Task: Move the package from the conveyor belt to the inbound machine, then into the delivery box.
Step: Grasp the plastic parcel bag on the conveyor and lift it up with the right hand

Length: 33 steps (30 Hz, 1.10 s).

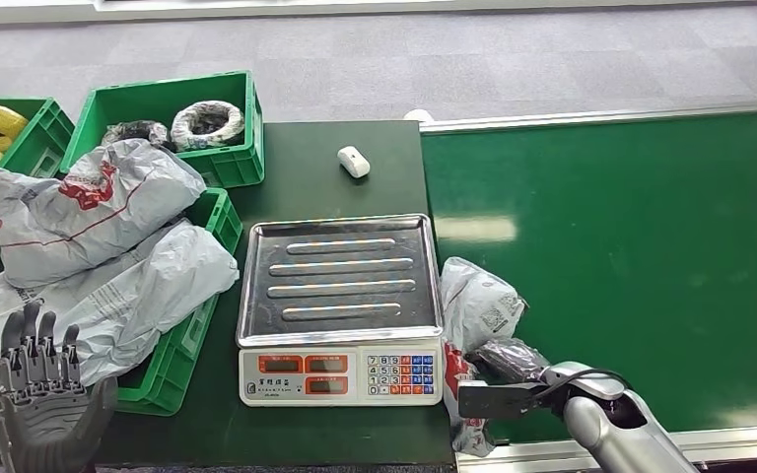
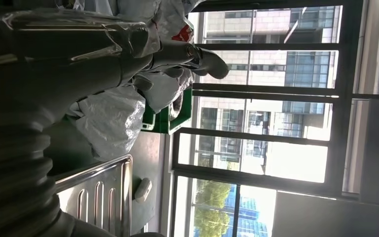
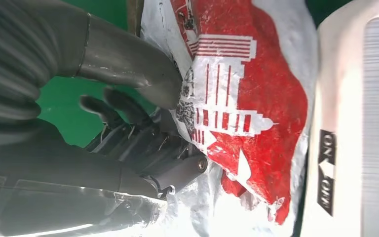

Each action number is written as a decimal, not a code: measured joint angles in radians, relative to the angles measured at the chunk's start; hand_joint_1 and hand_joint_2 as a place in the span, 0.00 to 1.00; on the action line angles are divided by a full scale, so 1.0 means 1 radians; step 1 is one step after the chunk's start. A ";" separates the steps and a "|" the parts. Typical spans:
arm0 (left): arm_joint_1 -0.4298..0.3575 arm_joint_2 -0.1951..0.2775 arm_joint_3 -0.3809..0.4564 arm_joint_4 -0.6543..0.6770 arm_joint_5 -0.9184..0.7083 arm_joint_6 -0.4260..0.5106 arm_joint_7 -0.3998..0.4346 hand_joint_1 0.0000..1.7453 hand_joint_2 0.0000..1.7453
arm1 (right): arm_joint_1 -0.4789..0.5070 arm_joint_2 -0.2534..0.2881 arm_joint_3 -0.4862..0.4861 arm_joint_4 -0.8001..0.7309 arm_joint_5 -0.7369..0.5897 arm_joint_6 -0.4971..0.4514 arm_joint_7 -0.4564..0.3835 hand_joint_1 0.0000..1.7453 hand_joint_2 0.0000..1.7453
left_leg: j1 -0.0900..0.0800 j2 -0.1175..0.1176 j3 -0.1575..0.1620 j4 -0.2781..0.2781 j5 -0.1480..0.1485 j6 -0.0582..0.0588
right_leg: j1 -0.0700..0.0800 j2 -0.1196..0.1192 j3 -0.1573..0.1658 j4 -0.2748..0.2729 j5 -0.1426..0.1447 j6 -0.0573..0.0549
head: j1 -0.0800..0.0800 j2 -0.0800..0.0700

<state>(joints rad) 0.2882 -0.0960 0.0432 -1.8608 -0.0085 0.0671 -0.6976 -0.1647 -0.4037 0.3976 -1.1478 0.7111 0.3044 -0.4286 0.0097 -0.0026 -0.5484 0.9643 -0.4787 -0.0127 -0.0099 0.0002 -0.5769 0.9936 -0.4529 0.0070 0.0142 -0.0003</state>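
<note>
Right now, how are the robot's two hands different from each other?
The right hand grips the grey-and-red package at the edge of the green belt, beside the scale; the left hand holds nothing. The left hand's fingers point up and apart; the right hand's curl onto the bag. Both are dark grey.

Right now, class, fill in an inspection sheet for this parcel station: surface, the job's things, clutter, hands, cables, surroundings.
Surface: dark green table beside green conveyor belt.
Job's things: grey-and-red package at the belt's edge beside the weighing scale, whose tray is bare; green crates piled with grey packages.
Clutter: small white object behind the scale.
Hands: right hand grips the package; left hand open, fingers up.
Cables: a black one over the right arm at the wrist.
Surroundings: grey floor; windows in the left wrist view.
</note>
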 joint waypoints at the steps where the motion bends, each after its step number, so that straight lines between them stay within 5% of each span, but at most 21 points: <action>1: 0.003 0.002 0.000 0.000 0.002 0.002 0.000 0.00 1.00 | 0.004 -0.001 0.000 -0.006 0.000 -0.003 0.001 0.98 1.00 | 0.000 0.000 0.000 0.000 0.000 0.000 | 0.000 0.000 0.000 0.000 0.000 0.000 | 0.000 0.000; 9: 0.031 0.013 0.000 -0.006 0.013 0.017 0.000 0.00 1.00 | 0.061 -0.033 -0.018 -0.088 0.003 -0.064 0.022 1.00 1.00 | 0.000 -0.001 -0.001 0.000 0.000 0.000 | 0.000 0.000 0.000 0.000 0.000 0.000 | 0.000 0.000; 16: 0.053 0.015 0.000 -0.024 0.013 0.011 0.000 0.00 1.00 | 0.145 -0.044 -0.145 -0.297 0.016 -0.177 0.035 1.00 1.00 | 0.000 -0.001 -0.001 0.000 0.000 0.000 | 0.000 0.000 0.000 0.000 0.000 0.000 | 0.000 0.000; 33: 0.031 0.015 -0.001 -0.023 0.013 -0.020 0.000 0.00 1.00 | 0.211 0.011 -0.335 -0.578 0.123 -0.301 0.035 1.00 1.00 | 0.000 -0.001 0.000 0.000 0.000 0.000 | 0.000 0.000 0.000 0.000 0.000 0.000 | 0.000 0.000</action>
<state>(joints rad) 0.3195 -0.0811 0.0425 -1.8838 0.0045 0.0474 -0.6981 0.0459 -0.3926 0.0629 -1.7258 0.8346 0.0034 -0.3935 0.0095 -0.0032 -0.5486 0.9643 -0.4788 -0.0127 -0.0103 0.0000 -0.5770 0.9934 -0.4531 0.0070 0.0142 -0.0003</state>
